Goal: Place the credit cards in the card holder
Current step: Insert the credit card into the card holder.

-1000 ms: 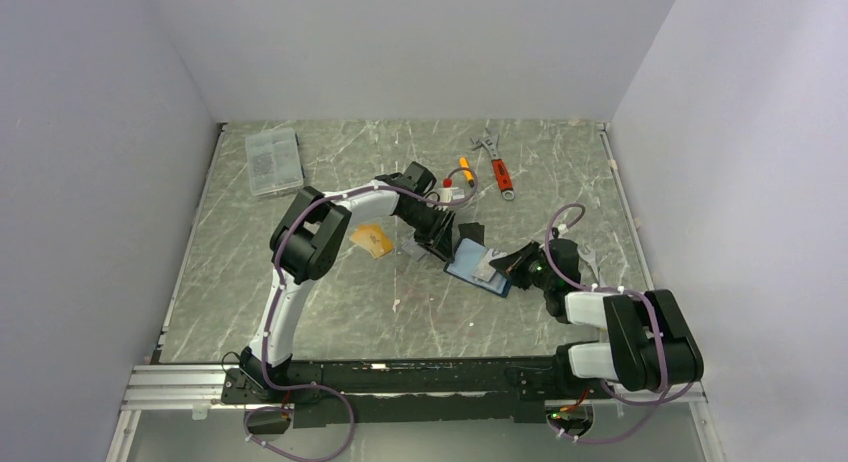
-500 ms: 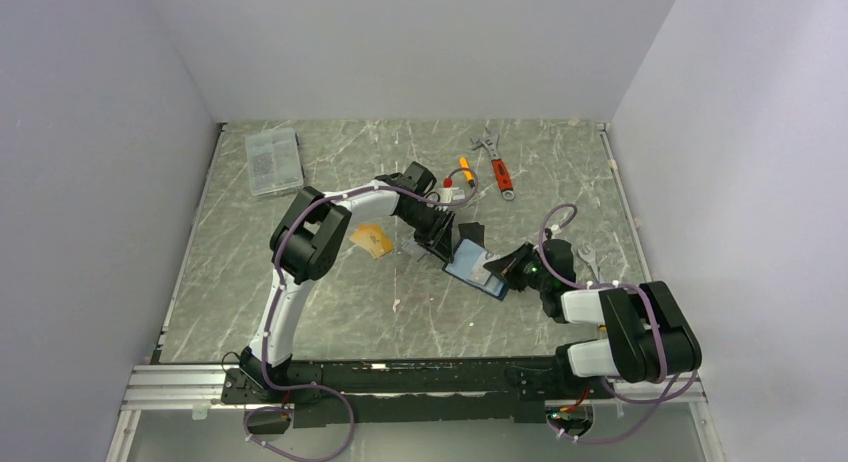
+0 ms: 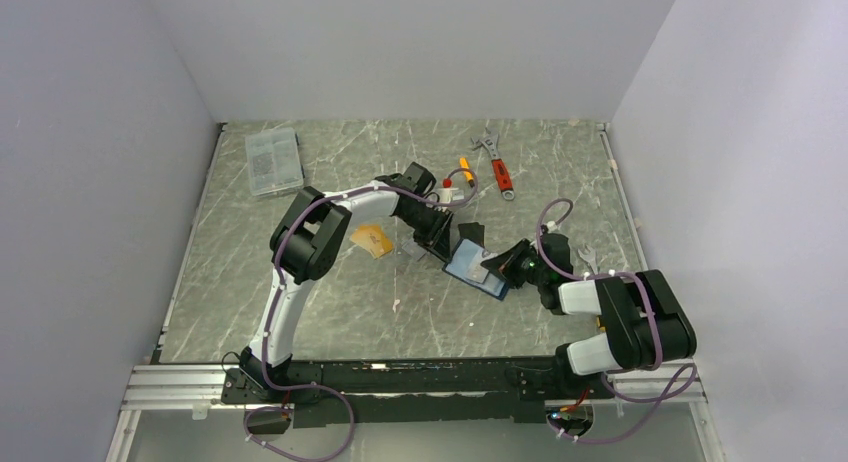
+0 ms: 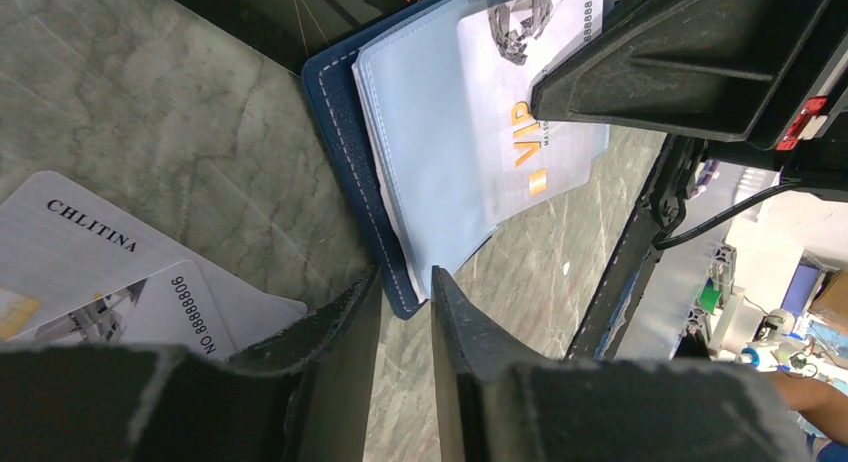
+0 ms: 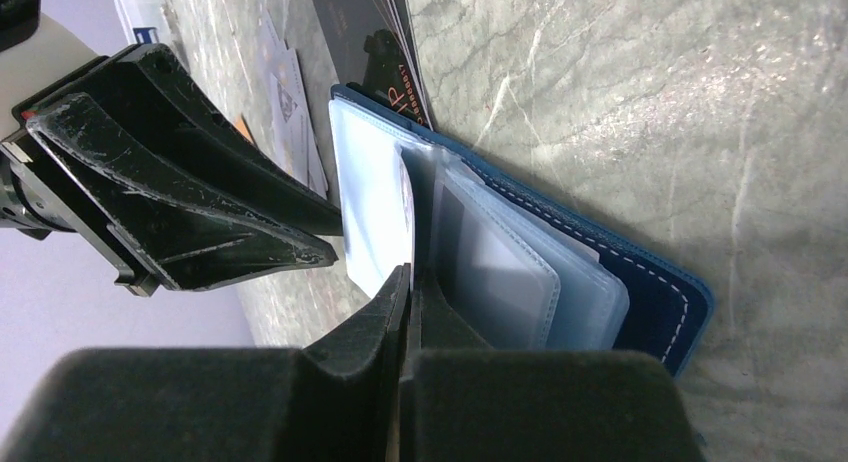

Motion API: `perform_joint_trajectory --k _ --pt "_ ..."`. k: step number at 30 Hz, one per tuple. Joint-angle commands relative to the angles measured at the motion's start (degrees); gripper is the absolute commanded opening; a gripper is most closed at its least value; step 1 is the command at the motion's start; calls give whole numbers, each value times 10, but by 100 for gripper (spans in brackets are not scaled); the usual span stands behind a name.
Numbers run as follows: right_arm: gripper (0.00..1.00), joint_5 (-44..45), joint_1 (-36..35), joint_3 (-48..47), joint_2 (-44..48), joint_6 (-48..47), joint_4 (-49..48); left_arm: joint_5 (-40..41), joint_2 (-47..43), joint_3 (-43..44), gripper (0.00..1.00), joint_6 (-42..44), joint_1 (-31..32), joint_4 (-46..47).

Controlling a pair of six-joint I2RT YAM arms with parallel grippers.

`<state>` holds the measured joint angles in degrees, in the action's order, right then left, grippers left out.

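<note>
- card holder lies open on the table, a bit toward 3 o'clock of table centre; navy cover down, light-blue and clear sleeves up
- left gripper at the holder's 10 o'clock corner; jaws stand narrowly apart, the navy corner sits right between the tips; can't tell if they pinch it
- right gripper comes in from the holder's 3 o'clock; fingers pressed together on the silvery card
- that card lies across the light-blue page and tilts up from it; "VIP" print visible in the left wrist view, edge-on in the right wrist view
- can't tell how far it is inside a sleeve
- black cards in a small fan at the holder's 12 o'clock, just beside it, on the table
- white cards overlapping on the table, near the left gripper, at the holder's 9 o'clock
- orange card further out at 9 o'clock, close to the left arm
- clear compartment box at 10 o'clock, well apart, near the far left corner
- red-handled wrench at 12 o'clock, well apart
</note>
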<state>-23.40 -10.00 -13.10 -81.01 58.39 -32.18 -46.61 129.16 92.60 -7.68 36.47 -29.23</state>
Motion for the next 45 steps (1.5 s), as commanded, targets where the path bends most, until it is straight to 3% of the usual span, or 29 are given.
perform_joint_trajectory --k 1,5,8,12,16,19,20,26,30,33,38,40,45 --pt "0 21 -4 -1 -19 -8 46 -2 -15 -15 29 -4 13 15" --pt "9 40 -3 -3 -9 -11 65 -18 -15 -22 25 -18 15 31" --pt "22 50 -3 -6 4 -17 89 -27 -12 -24 24 -26 16 38" --pt "33 59 -4 -10 10 -26 116 -34 -15 -28 22 -33 20 47" --pt "42 76 -4 -39 31 -56 198 -38 -22 -30 21 -34 21 51" --pt "71 97 -9 -65 49 -82 272 -39 -28 -33 20 -33 21 53" --pt "75 104 -13 -72 53 -88 293 -41 -30 -34 20 -34 20 57" --pt "78 131 -49 -104 55 -100 353 -59 -29 -35 19 -51 20 75" --pt "86 103 -64 -116 33 -103 337 -83 -32 -54 20 -82 14 106" --pt "87 77 -75 -136 15 -112 329 -108 -44 -86 20 -129 7 170" --pt "88 73 -109 -190 -24 -137 359 -114 -65 -102 20 -142 4 193" --pt "98 81 -127 -204 -26 -144 374 -119 -64 -105 20 -149 4 203" --pt "100 104 -150 -241 -11 -163 433 -133 -63 -130 19 -181 3 254"
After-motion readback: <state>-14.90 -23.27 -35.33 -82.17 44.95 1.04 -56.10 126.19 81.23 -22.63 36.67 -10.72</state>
